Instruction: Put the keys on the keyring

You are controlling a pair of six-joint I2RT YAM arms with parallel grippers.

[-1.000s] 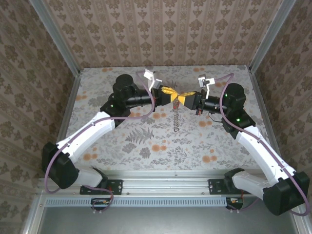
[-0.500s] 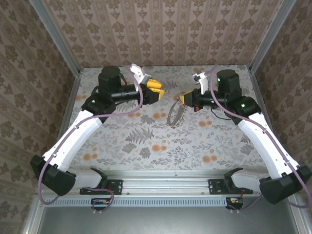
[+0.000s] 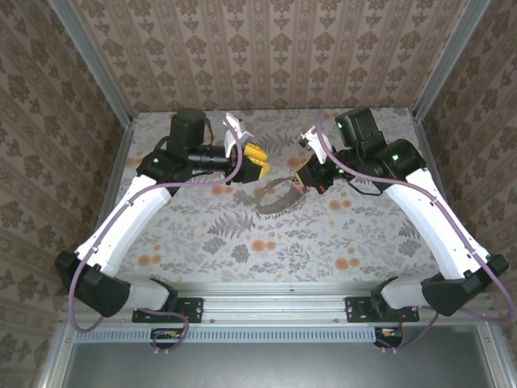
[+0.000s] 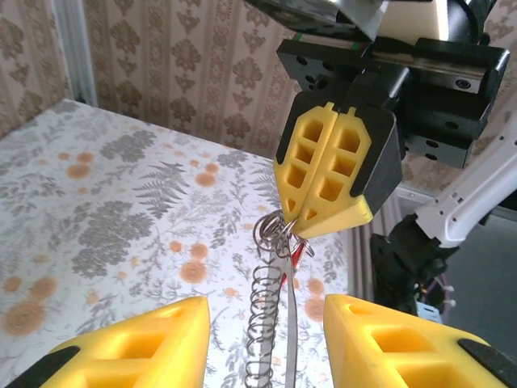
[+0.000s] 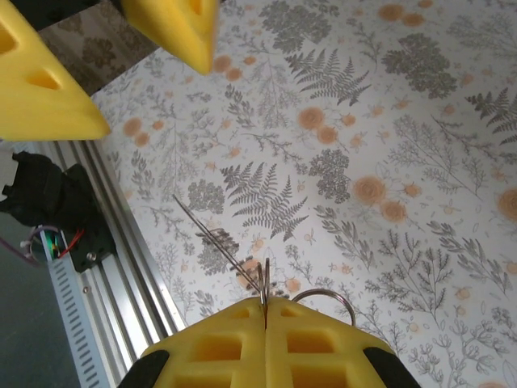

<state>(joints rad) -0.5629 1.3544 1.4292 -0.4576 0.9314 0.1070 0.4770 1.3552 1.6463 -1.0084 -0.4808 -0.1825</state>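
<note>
One keyring [image 4: 265,323] hung clamped in the right gripper [image 4: 295,225], seemingly raised to present its red-headed key [image 4: 304,249]; the left gripper [image 3: 257,162], just left, gaped, empty.

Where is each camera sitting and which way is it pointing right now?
Top external: above and behind the robot, looking down on the floral table; both white arms, left gripper and right gripper show.
Left wrist: on the left arm, facing the right gripper shut on the large thin dark metal keyring; own yellow fingers at the bottom.
Right wrist: on the right arm, looking down at the table; own shut fingers at the bottom.
Shared: both wrist views show the keyring and the opposite gripper.
</note>
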